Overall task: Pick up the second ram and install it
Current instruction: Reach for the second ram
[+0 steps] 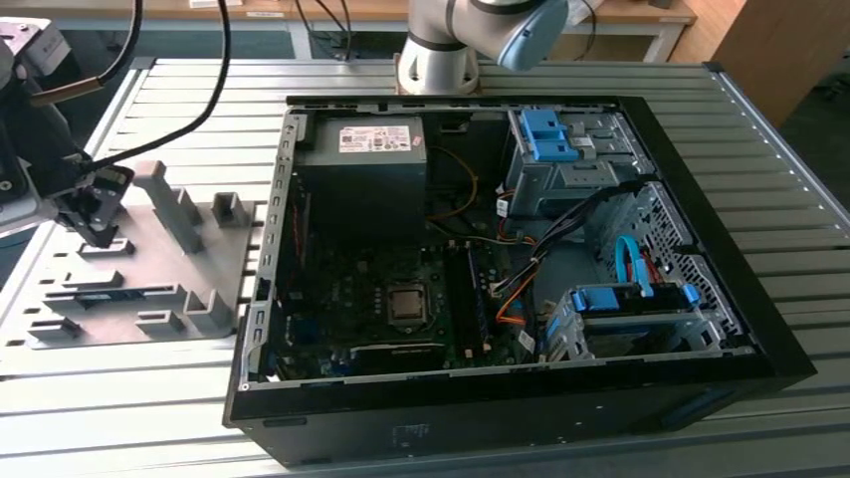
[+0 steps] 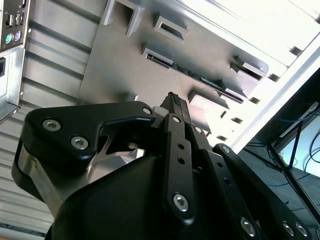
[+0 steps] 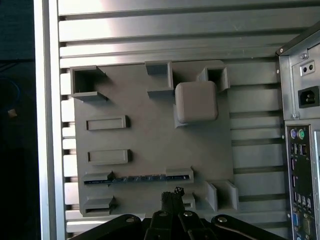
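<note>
In the exterior view my gripper (image 1: 96,227) hangs pinched narrow and empty over the fixture tray (image 1: 146,344). The second ram (image 1: 117,295) sits on edge in its holders nearby. Descending this way, I judge I'd strike its top edge rather than straddle it. In both wrist views the second ram (image 2: 200,76) (image 3: 137,178) spans two end brackets, its long axis pointing toward the computer case (image 3: 300,150).

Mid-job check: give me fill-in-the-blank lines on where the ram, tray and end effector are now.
The ram lies in a slot of the grey ____.
The tray sits on the exterior view's ____ of the case.
The end effector hangs over the tray, not yet holding the ____.
Missing: tray; left; ram.
</note>
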